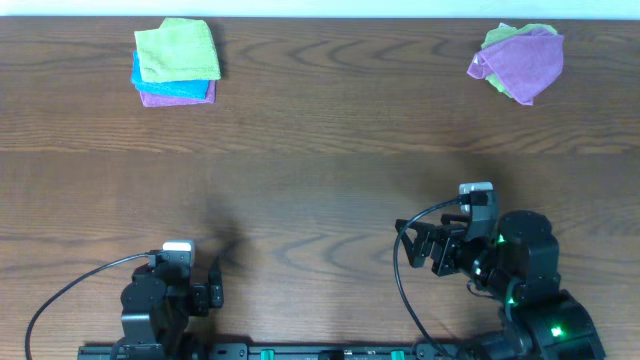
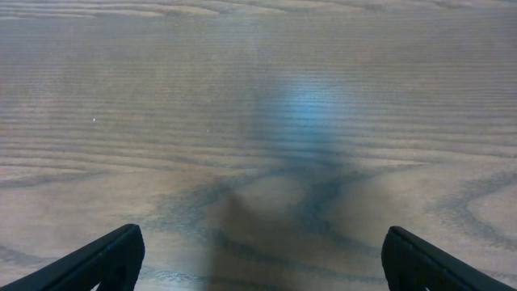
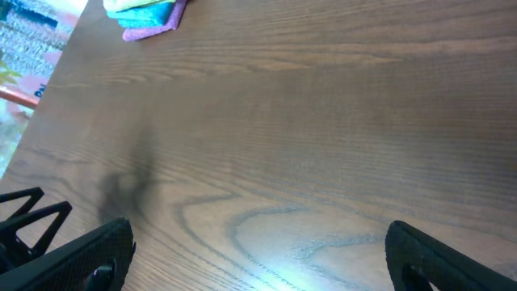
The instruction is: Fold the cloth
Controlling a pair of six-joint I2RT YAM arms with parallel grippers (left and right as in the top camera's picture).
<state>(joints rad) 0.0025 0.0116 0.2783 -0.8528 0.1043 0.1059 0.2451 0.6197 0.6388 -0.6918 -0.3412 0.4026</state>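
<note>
Cloth tops stack, seen whole only overhead.

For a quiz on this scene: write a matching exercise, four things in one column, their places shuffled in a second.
1. folded green cloth
2. crumpled purple cloth
3. left gripper
4. right gripper

a. near side, right of centre
b. far right corner
c. top of the far-left stack
d. near edge, left side

Pairs: 1-c; 2-b; 3-d; 4-a.
</note>
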